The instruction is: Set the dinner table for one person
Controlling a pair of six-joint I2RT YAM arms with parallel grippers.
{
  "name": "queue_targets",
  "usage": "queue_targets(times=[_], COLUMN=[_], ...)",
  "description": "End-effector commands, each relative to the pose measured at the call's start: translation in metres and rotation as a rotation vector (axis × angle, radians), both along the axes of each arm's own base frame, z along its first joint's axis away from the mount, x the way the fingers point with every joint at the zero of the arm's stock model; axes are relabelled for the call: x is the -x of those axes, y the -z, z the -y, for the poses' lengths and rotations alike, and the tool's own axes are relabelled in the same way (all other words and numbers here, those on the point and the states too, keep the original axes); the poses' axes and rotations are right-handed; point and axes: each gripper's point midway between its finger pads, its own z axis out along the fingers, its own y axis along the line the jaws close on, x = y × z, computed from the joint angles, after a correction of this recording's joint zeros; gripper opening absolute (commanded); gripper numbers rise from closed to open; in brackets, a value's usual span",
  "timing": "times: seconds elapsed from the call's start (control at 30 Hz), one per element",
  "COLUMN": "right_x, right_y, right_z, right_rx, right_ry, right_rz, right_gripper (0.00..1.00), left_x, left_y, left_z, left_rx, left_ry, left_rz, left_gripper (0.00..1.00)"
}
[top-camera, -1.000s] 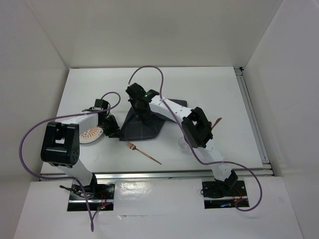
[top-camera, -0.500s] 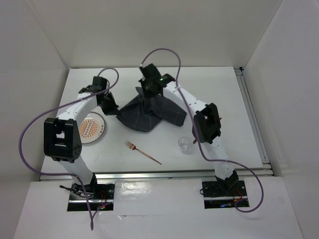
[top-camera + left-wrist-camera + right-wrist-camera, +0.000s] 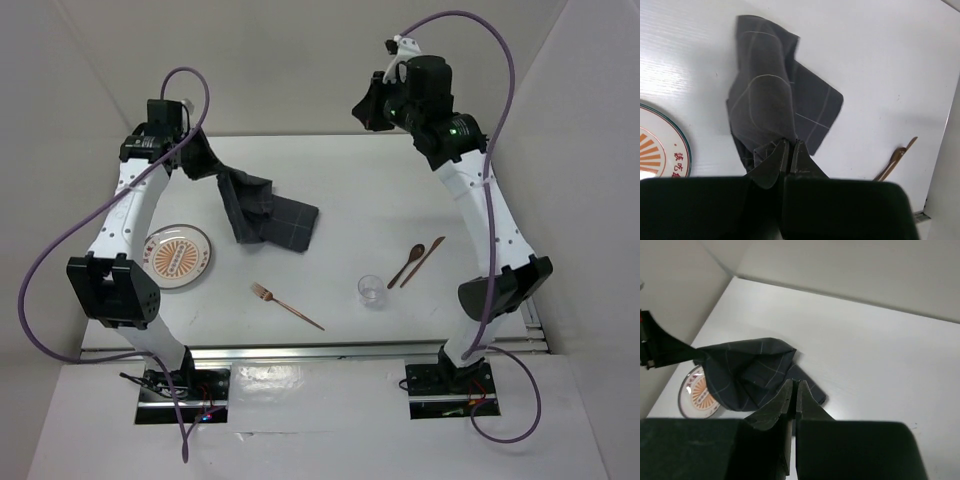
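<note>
I see plain white panels boxing in the dinner table (image 3: pixel 400 190): a back wall (image 3: pixel 300 60) across the top, a left wall (image 3: pixel 45 130) and a right wall (image 3: pixel 590 150). A white ledge (image 3: pixel 320 415) fills the bottom. The light looks even, probably overhead.

two white arms, the left arm (image 3: pixel 122 212) and the right arm (image 3: pixel 485 200), carry chunky black joints and trail looping purple cables (image 3: pixel 455 13) down to black bases (image 3: pixel 445 380) strung with thin red wires. a small green light (image 3: pixel 462 127) glows near the right arm's wrist. the left gripper (image 3: pixel 790 142) and right gripper (image 3: pixel 793 382) end in matte black fingers (image 3: pixel 771 167) on broad black bodies.
</note>
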Motion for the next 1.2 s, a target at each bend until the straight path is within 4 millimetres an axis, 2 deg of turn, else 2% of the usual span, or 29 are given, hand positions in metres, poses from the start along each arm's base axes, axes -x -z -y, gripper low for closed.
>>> queue_targets(times=[0.0, 0.03, 0.07, 0.1, 0.17, 0.2, 0.23, 0.3, 0.33, 0.4, 0.43, 0.5, 0.53, 0.6, 0.77, 0.93, 1.0, 1.07, 1.1, 1.17], right_x=[0.006, 0.013, 0.016, 0.018, 0.035, 0.038, 0.040, 0.042, 0.040, 0.036, 0.034, 0.027, 0.023, 0.019, 0.017, 0.016, 0.014, 0.014, 0.010, 0.011], right_y=[0.043, 0.061, 0.074, 0.097, 0.124, 0.134, 0.162, 0.182, 0.210, 0.220, 0.240, 0.246, 0.260, 0.269, 0.291, 0.298, 0.294, 0.304, 0.298, 0.301], right_z=[-0.022, -0.040, -0.052, -0.069, -0.103, -0.115, -0.133, -0.152, -0.162, -0.175, -0.183, -0.189, -0.192, -0.196, -0.208, -0.214, -0.220, -0.228, -0.230, -0.237], right_rx=[-0.015, -0.011, -0.011, -0.023, -0.047, -0.063, -0.056, -0.056, -0.059, -0.067, -0.067, -0.079, -0.080, -0.090, -0.141, -0.171, -0.201, -0.201, -0.207, -0.219], right_ry=[-0.122, -0.163, -0.190, -0.229, -0.335, -0.358, -0.387, -0.427, -0.423, -0.439, -0.435, -0.426, -0.419, -0.410, -0.429, -0.431, -0.452, -0.455, -0.459, -0.456], right_rz=[-0.116, -0.163, -0.196, -0.263, -0.351, -0.384, -0.446, -0.494, -0.563, -0.582, -0.617, -0.630, -0.647, -0.659, -0.719, -0.739, -0.742, -0.755, -0.740, -0.754], right_gripper=[0.00, 0.00, 0.06, 0.23, 0.29, 0.35, 0.42, 0.43, 0.43, 0.49, 0.52, 0.61, 0.64, 0.68, 0.68, 0.70, 0.70, 0.71, 0.73, 0.74], left_x=[0.012, 0.015, 0.015, 0.016, 0.020, 0.021, 0.024, 0.024, 0.029, 0.032, 0.032, 0.038, 0.040, 0.044, 0.052, 0.056, 0.057, 0.059, 0.058, 0.061], left_y=[-0.022, -0.012, -0.008, -0.003, 0.004, 0.007, 0.013, 0.010, 0.013, 0.017, 0.016, 0.025, 0.022, 0.027, 0.033, 0.037, 0.033, 0.037, 0.037, 0.037], left_z=[0.007, 0.007, 0.005, 0.003, 0.001, -0.001, -0.001, -0.009, -0.010, -0.015, -0.015, -0.015, -0.015, -0.015, -0.015, -0.015, -0.015, -0.015, -0.016, -0.016], left_rx=[0.018, 0.018, 0.011, -0.006, -0.014, -0.023, -0.023, -0.045, -0.045, -0.052, -0.052, -0.052, -0.052, -0.052, -0.046, -0.046, -0.046, -0.046, -0.053, -0.053], left_ry=[0.050, 0.050, 0.042, 0.039, 0.032, 0.023, 0.023, 0.004, 0.004, -0.011, -0.011, -0.010, -0.011, -0.010, -0.016, -0.016, -0.016, -0.016, -0.022, -0.022], left_rz=[0.041, 0.015, 0.006, -0.001, -0.018, -0.027, -0.047, -0.036, -0.050, -0.060, -0.060, -0.083, -0.074, -0.087, -0.108, -0.117, -0.106, -0.117, -0.117, -0.115], left_gripper=[0.00, 0.00, 0.00, 0.00, 0.00, 0.00, 0.00, 0.00, 0.00, 0.00, 0.00, 0.00, 0.00, 0.00, 0.00, 0.00, 0.00, 0.00, 0.00, 0.00])
